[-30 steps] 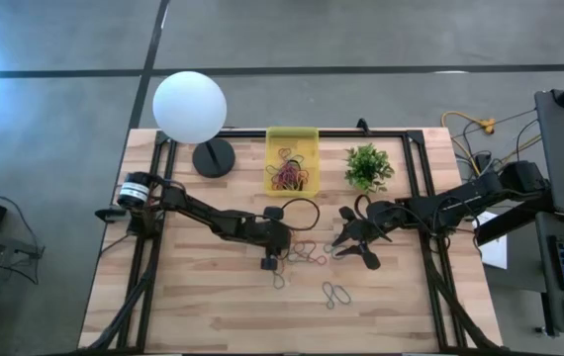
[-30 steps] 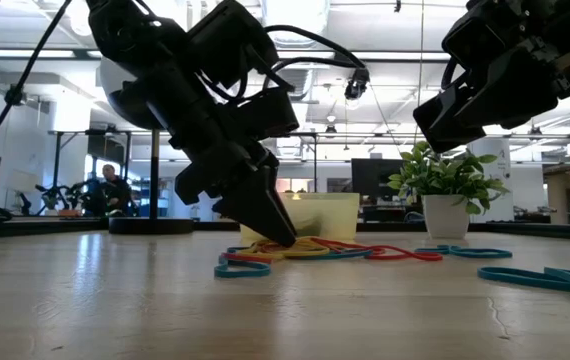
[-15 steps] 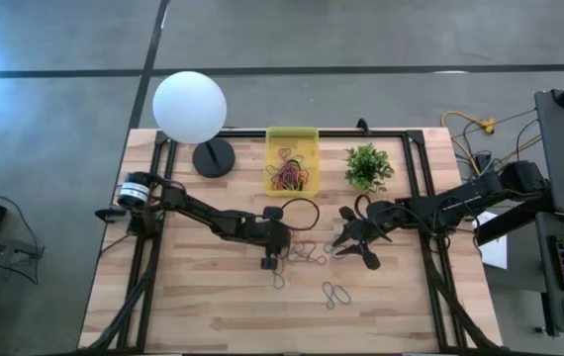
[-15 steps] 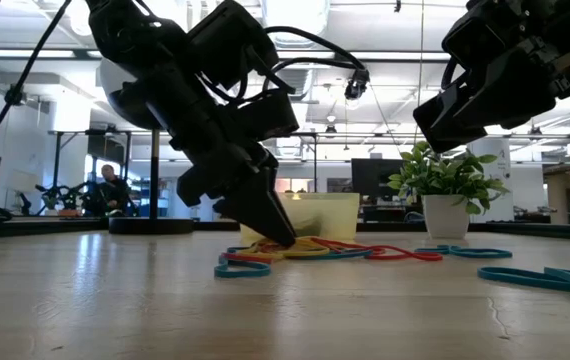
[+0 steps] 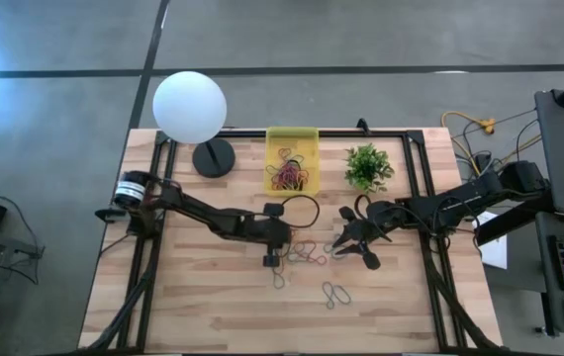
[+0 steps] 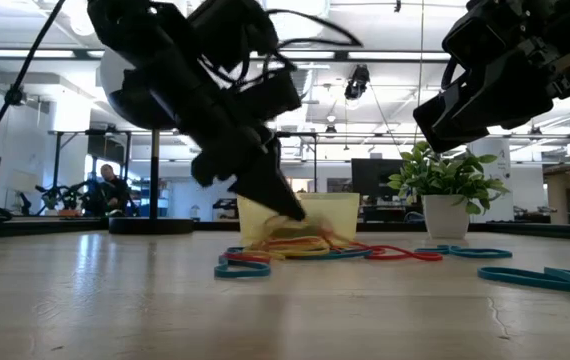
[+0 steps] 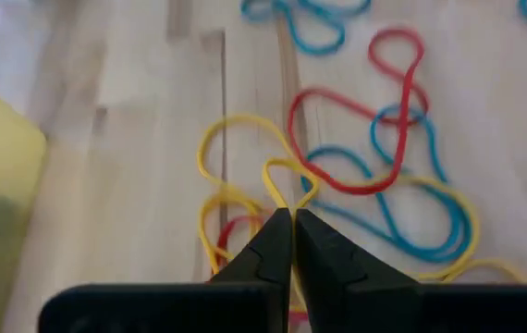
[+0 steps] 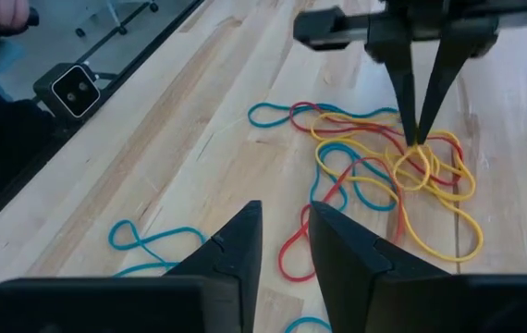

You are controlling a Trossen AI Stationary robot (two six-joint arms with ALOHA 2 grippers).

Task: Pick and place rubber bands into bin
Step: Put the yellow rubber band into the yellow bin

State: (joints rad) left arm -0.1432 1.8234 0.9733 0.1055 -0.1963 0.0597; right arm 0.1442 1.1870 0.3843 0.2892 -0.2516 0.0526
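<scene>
The left tool (image 5: 270, 259) is positioned over the tangle of thin red, yellow and blue rubber bands (image 5: 305, 253) near the middle of the light wooden slatted surface (image 5: 203, 307). In the left wrist view its two dark fingers (image 7: 265, 248) are pressed together, and a loop of a thin yellow rubber band (image 7: 287, 181) is pinched at their tips. In the low view the left tool (image 6: 287, 208) is raised slightly above the surface, with yellow strands hanging from its tip down into the pile (image 6: 315, 250).

The right tool (image 5: 346, 245) hangs just beside the pile, on the side opposite the left tool. In the right wrist view its fingers (image 8: 236, 250) stand a narrow gap apart and grip nothing; the tangle (image 8: 388, 176) lies on the surface ahead of them, with the left tool (image 8: 418, 137) rising from it.

Separate loops lie near the pile: a blue pair (image 5: 335, 294) closer to the front edge of the surface, and one blue loop (image 8: 148, 236) in the right wrist view.

The small rectangular translucent yellow plastic bin (image 5: 292, 134) sits at the rear of the surface, between the white globe lamp on a black base (image 5: 190, 107) and the small green potted plant (image 5: 367, 166). Several red and orange bands (image 5: 288, 176) lie inside it.
</scene>
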